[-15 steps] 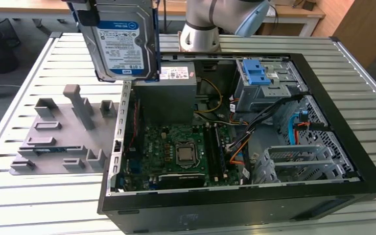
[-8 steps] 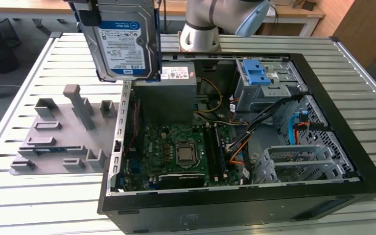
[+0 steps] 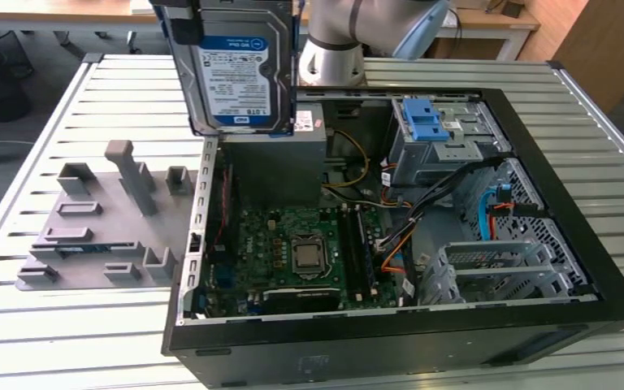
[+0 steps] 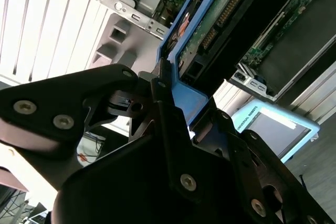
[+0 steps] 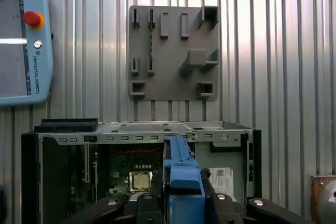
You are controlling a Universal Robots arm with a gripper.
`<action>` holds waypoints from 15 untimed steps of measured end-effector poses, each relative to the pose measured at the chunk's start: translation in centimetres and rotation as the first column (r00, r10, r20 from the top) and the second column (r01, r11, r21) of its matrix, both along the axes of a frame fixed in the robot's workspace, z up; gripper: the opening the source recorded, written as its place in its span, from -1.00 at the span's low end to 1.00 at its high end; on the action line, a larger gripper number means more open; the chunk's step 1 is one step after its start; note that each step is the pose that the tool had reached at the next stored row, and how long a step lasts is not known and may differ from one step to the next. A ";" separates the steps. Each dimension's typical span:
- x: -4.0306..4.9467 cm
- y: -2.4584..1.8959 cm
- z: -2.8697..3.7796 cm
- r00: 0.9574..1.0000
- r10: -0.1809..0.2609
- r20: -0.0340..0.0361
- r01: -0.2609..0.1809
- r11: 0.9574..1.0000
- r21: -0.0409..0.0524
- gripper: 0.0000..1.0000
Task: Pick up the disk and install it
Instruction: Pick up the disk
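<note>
— In the upper left of the exterior view, the disk [image 3: 241, 73] hangs in the air, off the table [image 3: 74, 341]; its lower edge overlaps the corner of the open computer case [image 3: 399, 335] in the picture; how high above the case, cannot tell.

— Gripper?

— The gripper [image 5: 181, 200] is clamped on the disk's blue carrier frame [image 4: 191, 98] in both wrist views; fingers [image 5: 142, 203] press in from either side; nothing looks loose.

— Which way does it point?

— Long axis close to vertical in the exterior view, leaning a little; label face toward that camera; one short end up in the grip, the other short end pointing down at the case.

— What could go wrong?

— My judgement: the hold is on the plastic frame at one end only, so the heavy metal body could swing or slip if the arm moves fast; a skewed approach could clip the case wall; the cables [image 3: 442, 187] by the drive cage [image 3: 442, 138] could snag a corner; any tilt against the bay would likely jam it.

— Anything else?

— Grey fixture plate [image 3: 95, 227] on the table at the exterior view's left, well apart from the disk.
</note>
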State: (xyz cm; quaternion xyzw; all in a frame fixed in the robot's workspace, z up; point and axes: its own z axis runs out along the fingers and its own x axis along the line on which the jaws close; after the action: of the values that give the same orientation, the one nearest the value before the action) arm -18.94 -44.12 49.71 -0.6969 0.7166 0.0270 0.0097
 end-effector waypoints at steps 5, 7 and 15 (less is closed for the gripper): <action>1.28 -0.01 -0.03 1.000 0.000 0.000 0.000 1.000 0.000 -0.27; 1.74 -0.01 -0.04 1.000 0.000 0.000 0.000 1.000 0.000 -0.27; 1.86 -0.01 -0.04 1.000 0.000 0.000 0.000 1.000 0.000 -0.27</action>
State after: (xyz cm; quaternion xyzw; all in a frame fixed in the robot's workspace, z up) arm -17.08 -44.13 49.67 -0.6969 0.7166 0.0270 0.0097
